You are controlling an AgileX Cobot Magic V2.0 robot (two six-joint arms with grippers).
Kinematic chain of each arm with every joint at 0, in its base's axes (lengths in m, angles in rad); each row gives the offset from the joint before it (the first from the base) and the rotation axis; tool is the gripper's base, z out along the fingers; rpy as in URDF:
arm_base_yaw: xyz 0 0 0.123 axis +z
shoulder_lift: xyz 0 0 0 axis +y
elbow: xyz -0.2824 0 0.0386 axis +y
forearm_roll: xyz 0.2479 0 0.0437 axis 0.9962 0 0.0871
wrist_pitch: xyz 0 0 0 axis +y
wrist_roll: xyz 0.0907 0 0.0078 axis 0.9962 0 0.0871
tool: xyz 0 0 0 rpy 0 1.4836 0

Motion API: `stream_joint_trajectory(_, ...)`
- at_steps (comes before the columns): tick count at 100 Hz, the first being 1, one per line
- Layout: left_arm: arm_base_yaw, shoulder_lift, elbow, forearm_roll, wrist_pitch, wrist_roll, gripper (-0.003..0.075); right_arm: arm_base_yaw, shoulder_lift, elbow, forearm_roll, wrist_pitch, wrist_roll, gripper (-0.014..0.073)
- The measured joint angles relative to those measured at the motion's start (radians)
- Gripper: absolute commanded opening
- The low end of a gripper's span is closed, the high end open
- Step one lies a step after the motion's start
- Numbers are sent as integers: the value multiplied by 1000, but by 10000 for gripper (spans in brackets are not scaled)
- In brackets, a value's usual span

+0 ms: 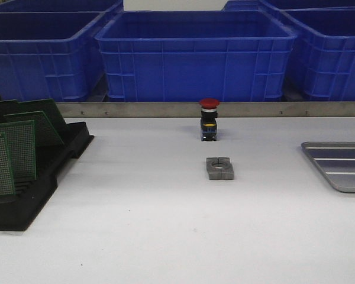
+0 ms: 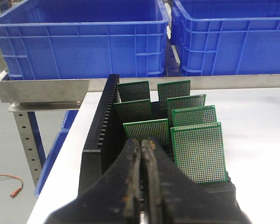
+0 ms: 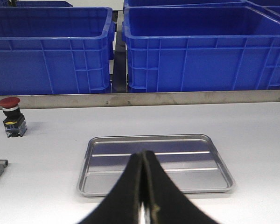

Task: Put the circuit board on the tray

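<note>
Several green perforated circuit boards (image 2: 197, 151) stand upright in a black slotted rack (image 2: 100, 135); the boards (image 1: 15, 151) and rack (image 1: 38, 189) also show at the left of the front view. The silver-grey ribbed tray (image 3: 154, 163) lies empty on the white table, at the right edge of the front view (image 1: 340, 165). My left gripper (image 2: 143, 144) is shut and empty, close behind the rack's near end. My right gripper (image 3: 143, 156) is shut and empty, close to the tray's near rim. Neither arm shows in the front view.
A red-capped push button (image 1: 209, 119) stands mid-table, with a grey metal bracket (image 1: 219, 168) in front of it. Big blue plastic crates (image 1: 195, 56) line the back behind a metal rail (image 1: 225, 109). The table's left edge (image 2: 56, 168) drops off beside the rack.
</note>
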Motion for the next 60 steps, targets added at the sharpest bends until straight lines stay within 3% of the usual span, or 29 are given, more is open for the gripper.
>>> stream_joint_trajectory(28,0,0,0,2,-15,0,-20,0,0,0,0,0,0,-61)
stream_joint_trajectory(47,0,0,0,-7,-157,0,-20,0,0,0,0,0,0,-61)
stream_joint_trajectory(60,0,0,-25,-9,-95,0,-20,0,0,0,0,0,0,-61)
